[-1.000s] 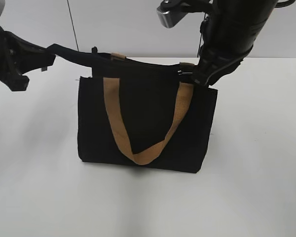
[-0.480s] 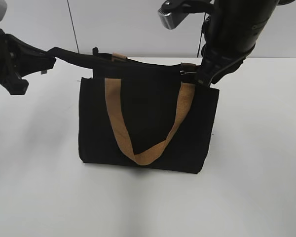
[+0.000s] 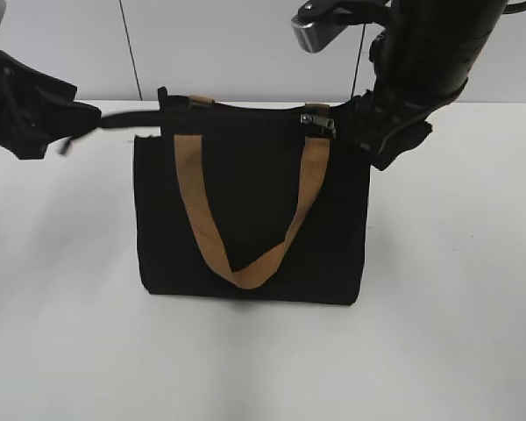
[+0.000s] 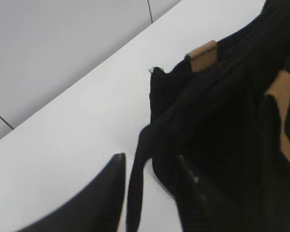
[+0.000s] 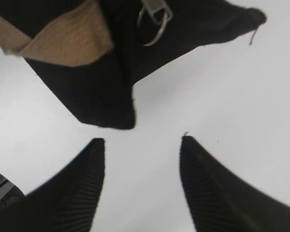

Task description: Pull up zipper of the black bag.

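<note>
Standing upright on white desk (image 3: 456, 333): black bag (image 3: 250, 219), zipper (image 3: 318, 122) pull at top edge nr right end. Left claw (image 4: 150, 193) apparently releasing black tail strip (image 3: 127, 118) off bag's left end (blurred). Right claw (image 5: 142, 147) spread, empty, beside bag's right corner.

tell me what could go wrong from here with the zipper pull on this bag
The right tool is open and holds nothing, with the silver pull tab apart from it, so the zipper may be left unfinished. The left tool is letting go of a thin black strip at the corner of the black bag; another pull could tip or drag the bag across the white table, or the strip may slip free.
</note>
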{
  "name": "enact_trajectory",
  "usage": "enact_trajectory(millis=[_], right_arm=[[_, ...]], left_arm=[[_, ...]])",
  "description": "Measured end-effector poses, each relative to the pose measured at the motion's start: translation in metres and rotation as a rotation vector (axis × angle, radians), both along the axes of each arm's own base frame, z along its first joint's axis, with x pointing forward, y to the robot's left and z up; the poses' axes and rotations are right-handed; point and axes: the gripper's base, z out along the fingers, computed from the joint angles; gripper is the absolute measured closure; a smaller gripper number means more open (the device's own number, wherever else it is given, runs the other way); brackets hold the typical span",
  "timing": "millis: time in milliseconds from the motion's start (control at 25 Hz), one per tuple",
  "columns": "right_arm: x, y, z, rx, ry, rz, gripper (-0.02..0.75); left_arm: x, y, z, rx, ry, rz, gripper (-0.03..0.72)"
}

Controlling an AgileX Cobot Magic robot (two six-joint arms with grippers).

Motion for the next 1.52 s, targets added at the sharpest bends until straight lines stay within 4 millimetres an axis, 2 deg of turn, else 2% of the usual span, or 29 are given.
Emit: enact_trajectory(millis=[40,80,160,280,400,640,760,920,1000,1120,1200,1280,1360,1440,1520], right_arm=[[0.000,0.000,0.001,0.008,-0.010,0.000,0.278],[0.001,0.001,0.003,0.020,-0.024,0.000,0.212],[0.001,0.001,0.010,0.056,-0.068,-0.005,0.150],[-0.005,-0.002,0.027,0.107,-0.127,-0.023,0.134],[-0.015,-0.007,0.045,0.153,-0.166,-0.035,0.137],[-0.049,-0.027,0.089,0.230,-0.253,-0.050,0.155],[-0.074,-0.043,0.098,0.256,-0.272,-0.071,0.158],[-0.116,-0.069,0.089,0.277,-0.265,-0.109,0.160],[-0.137,-0.082,0.080,0.291,-0.252,-0.121,0.160],[-0.164,-0.097,0.064,0.305,-0.240,-0.133,0.160],[-0.178,-0.106,0.055,0.309,-0.238,-0.138,0.161],[-0.194,-0.115,0.052,0.335,-0.251,-0.142,0.160],[-0.204,-0.120,0.046,0.341,-0.231,-0.144,0.160],[-0.214,-0.126,0.038,0.333,-0.209,-0.146,0.159],[-0.225,-0.133,0.026,0.325,-0.199,-0.147,0.151]], left_arm=[[0.000,0.001,0.000,-0.014,0.019,0.022,0.249],[0.001,0.002,-0.001,-0.028,0.046,0.053,0.208],[0.001,0.004,-0.003,-0.055,0.104,0.109,0.166],[0.001,0.005,-0.004,-0.160,0.211,0.203,0.164],[-0.003,-0.002,0.000,-0.211,0.247,0.221,0.180],[-0.022,-0.042,0.019,-0.195,0.161,0.199,0.206],[-0.034,-0.064,0.024,-0.214,0.146,0.213,0.207],[-0.052,-0.093,0.023,-0.189,0.092,0.235,0.207],[-0.063,-0.104,0.020,-0.116,0.009,0.255,0.207],[-0.069,-0.105,0.012,0.039,-0.016,0.334,0.209],[-0.074,-0.098,0.002,0.161,0.108,0.404,0.209],[-0.082,-0.094,0.000,0.295,0.232,0.375,0.209],[-0.095,-0.093,0.007,0.350,0.382,0.330,0.209],[-0.109,-0.091,0.024,0.380,0.461,0.252,0.208],[-0.126,-0.081,0.037,0.384,0.527,0.207,0.191]])
